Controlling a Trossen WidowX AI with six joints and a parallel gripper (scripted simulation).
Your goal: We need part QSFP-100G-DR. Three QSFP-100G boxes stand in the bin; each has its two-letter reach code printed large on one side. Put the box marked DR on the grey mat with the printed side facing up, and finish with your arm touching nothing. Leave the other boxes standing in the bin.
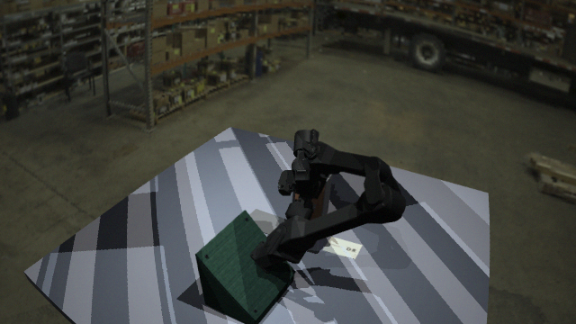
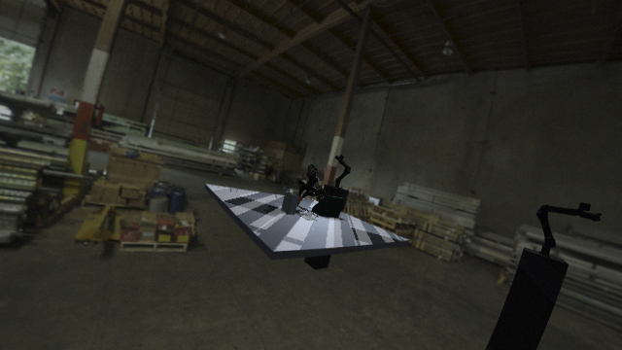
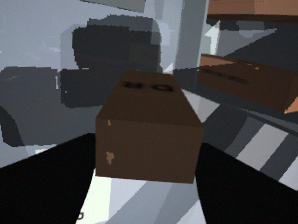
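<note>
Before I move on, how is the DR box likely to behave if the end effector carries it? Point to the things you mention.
The DR box (image 3: pixel 149 135) will probably stay stiff: its faces look flat and its edges straight. Rolling seems unlikely, given those square corners. It may swivel a little between the fingers, since they pinch it from just two sides.

Wrist view: lettering on nearer box (image 3: pixel 247 82) to right too dark and slanted to read; right end of that box cut off by edge. Farther box (image 3: pixel 255 9) cut off at top and right. Pale card (image 3: pixel 97 202) cut off at bottom, partly covered by gripper finger (image 3: pixel 45 172). Top view: bin (image 1: pixel 328 191) mostly hidden behind arm (image 1: pixel 333 222); table (image 1: pixel 148 288) cut off at bottom. Exterior view: gripper too small to make out.
</note>
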